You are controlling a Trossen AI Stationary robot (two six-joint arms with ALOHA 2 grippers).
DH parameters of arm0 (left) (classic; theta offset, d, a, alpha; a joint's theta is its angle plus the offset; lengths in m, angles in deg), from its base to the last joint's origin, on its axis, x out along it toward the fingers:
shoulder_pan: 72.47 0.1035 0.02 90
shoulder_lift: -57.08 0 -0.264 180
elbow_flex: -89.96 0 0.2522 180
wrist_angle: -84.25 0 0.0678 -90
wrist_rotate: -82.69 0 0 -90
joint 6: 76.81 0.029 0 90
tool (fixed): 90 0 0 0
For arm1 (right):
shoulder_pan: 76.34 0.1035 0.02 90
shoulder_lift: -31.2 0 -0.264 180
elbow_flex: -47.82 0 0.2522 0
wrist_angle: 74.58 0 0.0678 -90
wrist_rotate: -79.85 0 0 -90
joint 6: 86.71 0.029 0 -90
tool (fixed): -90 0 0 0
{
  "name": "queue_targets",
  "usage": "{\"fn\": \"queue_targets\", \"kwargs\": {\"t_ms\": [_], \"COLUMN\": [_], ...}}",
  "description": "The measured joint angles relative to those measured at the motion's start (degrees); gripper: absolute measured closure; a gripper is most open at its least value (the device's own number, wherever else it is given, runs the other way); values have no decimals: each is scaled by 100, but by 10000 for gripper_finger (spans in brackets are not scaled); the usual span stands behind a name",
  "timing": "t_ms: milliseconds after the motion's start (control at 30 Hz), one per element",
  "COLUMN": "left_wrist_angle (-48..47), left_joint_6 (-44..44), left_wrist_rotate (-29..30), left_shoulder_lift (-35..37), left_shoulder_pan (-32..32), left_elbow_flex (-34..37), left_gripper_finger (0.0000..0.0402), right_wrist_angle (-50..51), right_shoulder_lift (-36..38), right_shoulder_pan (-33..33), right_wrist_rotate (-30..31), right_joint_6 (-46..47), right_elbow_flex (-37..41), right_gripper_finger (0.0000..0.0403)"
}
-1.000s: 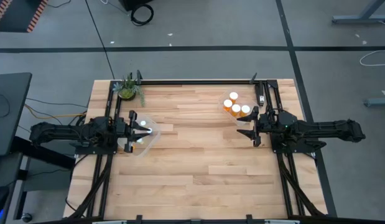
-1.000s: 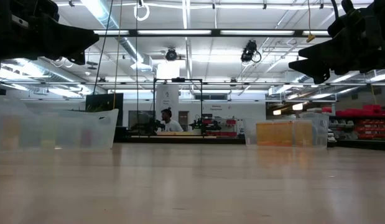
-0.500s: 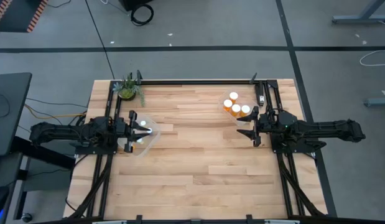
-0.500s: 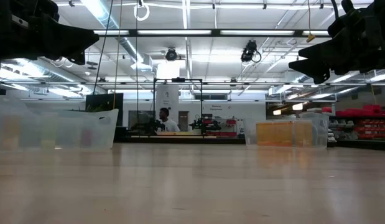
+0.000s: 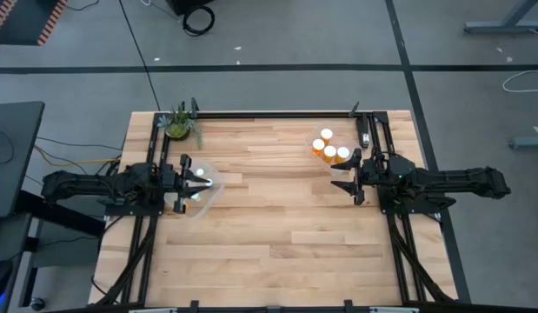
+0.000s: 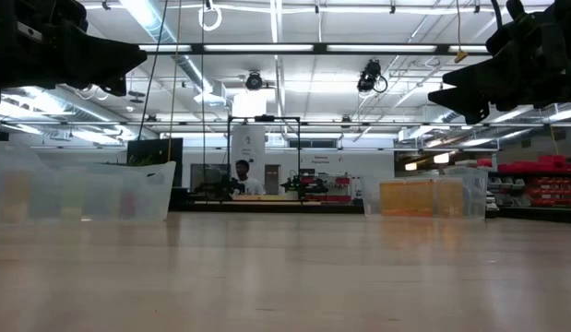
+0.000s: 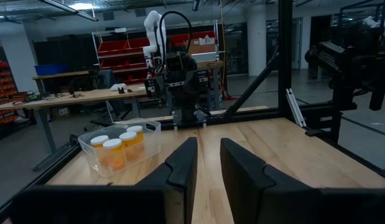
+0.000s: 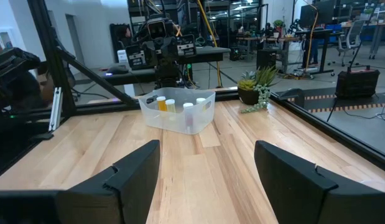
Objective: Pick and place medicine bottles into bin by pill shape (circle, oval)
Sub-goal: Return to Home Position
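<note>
Right tool [image 5: 341,178], spread wide, hovers just beside the binned medicine bottles [image 5: 329,149].

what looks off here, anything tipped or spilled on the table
Nothing stands out. The bottles stand upright inside the right bin and the left bin; none lies loose on the table. The plant sits upright at its corner.

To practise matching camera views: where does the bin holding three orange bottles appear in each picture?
High view: bin upper right, by right gripper.
Low view: bin right, far back.
Left wrist view: bin lower left.
Right wrist view: not in it.
Shared landmark: wooden table.
</note>
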Motion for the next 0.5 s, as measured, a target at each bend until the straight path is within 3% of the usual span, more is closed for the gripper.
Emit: {"fn": "queue_targets", "kwargs": {"t_ms": [500], "left_wrist_angle": [-1], "left_joint_6": [2], "left_wrist_rotate": [0], "left_shoulder_lift": [1], "left_shoulder_pan": [-1], "left_elbow_flex": [0], "left_gripper_finger": [321], "right_wrist_angle": [0], "right_shoulder_lift": [-2], "right_shoulder_pan": [-1], "right_wrist_rotate": [0], "right_joint_6": [0], "right_elbow_flex": [0], "right_gripper_finger": [134]}}
